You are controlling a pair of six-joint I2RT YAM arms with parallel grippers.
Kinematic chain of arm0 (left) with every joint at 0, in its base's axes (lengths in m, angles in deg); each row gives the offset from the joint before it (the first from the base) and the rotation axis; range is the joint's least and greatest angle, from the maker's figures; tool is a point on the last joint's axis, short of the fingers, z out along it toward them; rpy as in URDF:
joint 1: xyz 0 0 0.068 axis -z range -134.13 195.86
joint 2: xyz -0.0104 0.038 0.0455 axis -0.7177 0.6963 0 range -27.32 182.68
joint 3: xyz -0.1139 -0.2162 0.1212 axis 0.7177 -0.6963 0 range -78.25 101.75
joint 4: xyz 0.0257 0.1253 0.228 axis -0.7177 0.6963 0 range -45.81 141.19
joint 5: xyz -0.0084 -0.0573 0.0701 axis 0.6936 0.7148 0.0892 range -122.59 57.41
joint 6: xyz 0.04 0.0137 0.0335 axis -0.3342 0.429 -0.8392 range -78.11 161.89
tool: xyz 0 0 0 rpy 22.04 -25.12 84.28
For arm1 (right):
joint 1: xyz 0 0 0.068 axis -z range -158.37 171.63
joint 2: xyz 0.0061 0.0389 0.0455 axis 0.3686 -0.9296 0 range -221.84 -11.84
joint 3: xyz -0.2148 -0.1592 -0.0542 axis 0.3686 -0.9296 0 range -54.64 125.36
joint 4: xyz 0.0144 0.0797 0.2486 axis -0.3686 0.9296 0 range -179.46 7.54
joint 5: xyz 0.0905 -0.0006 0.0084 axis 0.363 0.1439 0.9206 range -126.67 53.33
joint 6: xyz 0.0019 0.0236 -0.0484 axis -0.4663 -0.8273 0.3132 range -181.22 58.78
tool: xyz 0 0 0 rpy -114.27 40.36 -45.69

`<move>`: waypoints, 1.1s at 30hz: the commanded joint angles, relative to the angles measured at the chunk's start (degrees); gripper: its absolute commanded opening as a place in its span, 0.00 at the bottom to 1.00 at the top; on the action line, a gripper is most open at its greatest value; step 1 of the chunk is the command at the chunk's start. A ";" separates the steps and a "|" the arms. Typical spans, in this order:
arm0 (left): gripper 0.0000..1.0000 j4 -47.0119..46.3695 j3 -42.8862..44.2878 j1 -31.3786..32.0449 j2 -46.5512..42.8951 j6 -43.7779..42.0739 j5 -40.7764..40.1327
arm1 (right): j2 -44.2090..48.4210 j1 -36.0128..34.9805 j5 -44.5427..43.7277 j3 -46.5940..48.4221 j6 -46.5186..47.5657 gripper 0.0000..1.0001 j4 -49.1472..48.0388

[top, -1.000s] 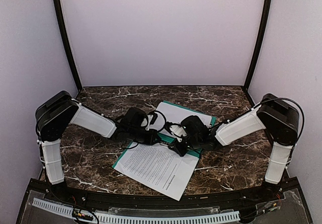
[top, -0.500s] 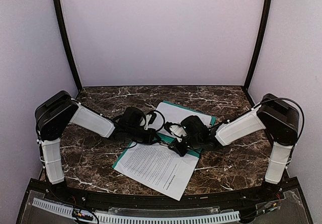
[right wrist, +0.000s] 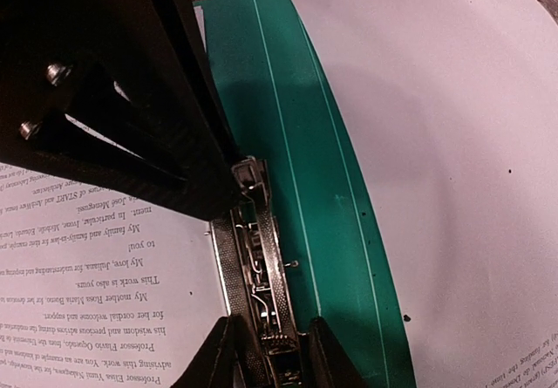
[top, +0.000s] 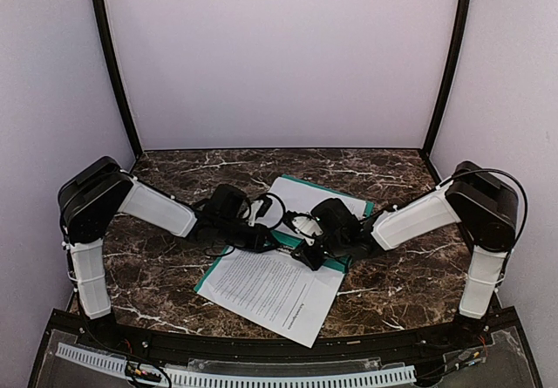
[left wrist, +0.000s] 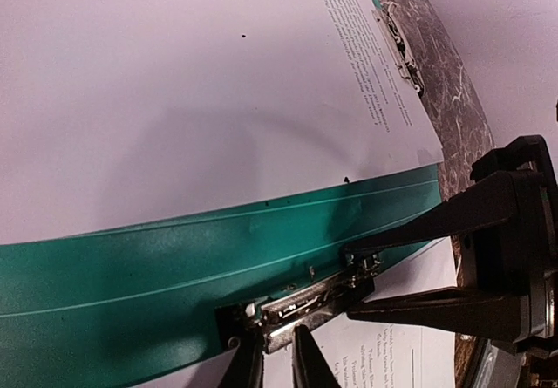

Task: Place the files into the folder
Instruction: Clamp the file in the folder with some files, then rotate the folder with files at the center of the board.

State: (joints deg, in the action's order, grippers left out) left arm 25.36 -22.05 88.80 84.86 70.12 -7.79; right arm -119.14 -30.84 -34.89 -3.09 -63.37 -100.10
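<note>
Table: dark brown marble table [top: 157, 275] with pale veins, closed in by lilac walls on the left, right and far sides.
Folder: the green folder [left wrist: 131, 292] lies open and flat in the middle of the table, turned at an angle. A bare green strip runs between the two sheets.
Far sheet: a white far sheet [top: 305, 194] lies on the folder's far half, with its printed side towards the wrist cameras.
Near sheet: a printed near sheet [top: 270, 292] covers the folder's near half and overhangs it onto the table towards the near edge.
Metal clip: the metal clip [right wrist: 257, 266] sits on the green strip, just beside the near sheet's edge. Whether that edge is tucked under it cannot be told.
Left claw: the left claw [left wrist: 275, 353] comes in from the left, with its fingers almost together at one end of the clip. Whether they pinch it cannot be told.
Right claw: the right claw [right wrist: 268, 353] comes in from the right, clenched on the other end of the clip, with one finger pressed to each side.
In the way: the two claws meet tip to tip over the clip and hide most of the green strip from above. Both wrists hang over the inner edges of the sheets.
Cables: black cables [top: 279, 200] loop from the wrists above the far sheet.
</note>
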 commanded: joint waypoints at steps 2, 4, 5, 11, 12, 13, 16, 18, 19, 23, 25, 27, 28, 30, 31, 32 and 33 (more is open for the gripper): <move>0.21 3.24 -0.89 0.20 -4.23 -2.31 3.69 | -2.71 0.95 -2.04 -1.58 1.37 0.28 14.84; 0.28 3.39 -1.17 0.04 -5.05 -2.61 3.75 | -2.29 1.26 -0.60 -1.03 1.63 0.29 15.22; 0.30 3.48 -1.27 -0.05 -5.86 -2.93 3.76 | -1.91 1.35 -0.16 -0.75 1.69 0.29 15.34; 0.50 8.16 -1.89 -1.44 -11.68 -6.91 0.07 | 1.69 2.70 2.09 1.73 1.89 0.45 15.85; 0.55 9.15 -1.76 -1.67 -12.23 -7.50 -1.73 | 2.34 2.98 2.46 2.23 1.89 0.49 16.02; 0.57 11.25 -1.50 -2.28 -13.14 -8.52 -2.54 | 3.00 3.23 2.82 2.73 1.89 0.53 16.22; 0.62 14.68 -0.89 -4.01 -13.99 -9.85 -5.10 | 5.23 3.83 3.67 3.69 1.05 0.64 16.63; 0.64 16.90 -0.32 -5.55 -14.00 -10.32 -5.95 | 7.48 4.22 4.13 3.72 -0.20 0.70 17.14; 0.65 18.00 0.08 -6.68 -13.81 -10.66 -6.23 | 8.42 4.41 4.03 3.55 -1.31 0.74 17.55; 0.66 20.21 1.80 -10.34 -11.47 -10.97 -6.40 | 11.57 6.26 0.96 3.38 -8.01 0.86 22.33; 0.67 19.97 3.11 -12.25 -9.46 -11.00 -4.19 | 13.17 7.71 -0.31 2.82 -12.44 0.89 25.70; 0.68 20.31 4.95 -13.70 -7.46 -11.54 -2.12 | 15.05 9.50 -1.06 1.86 -16.76 0.90 28.16; 0.68 20.58 5.75 -14.13 -6.06 -12.21 -1.28 | 16.09 10.18 -1.37 1.36 -18.59 0.91 29.34; 0.68 21.87 8.06 -14.95 -4.01 -13.01 0.73 | 18.06 11.60 -1.31 0.08 -22.09 0.91 30.99; 0.68 22.91 9.59 -15.40 -3.29 -13.15 1.91 | 18.95 12.39 -1.12 -0.52 -23.43 0.91 31.77; 0.68 23.32 10.22 -15.59 -1.95 -13.21 2.66 | 19.64 13.30 -0.56 -1.34 -24.85 0.92 32.09; 0.68 23.40 11.31 -15.91 -1.30 -13.07 3.89 | 20.30 14.22 0.31 -2.15 -26.23 0.91 32.16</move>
State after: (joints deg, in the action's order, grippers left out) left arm 44.85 -14.14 73.66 81.43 58.75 -9.12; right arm -101.68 -19.19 -34.87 -2.28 -80.64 -72.75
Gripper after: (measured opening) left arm 0.683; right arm 0.915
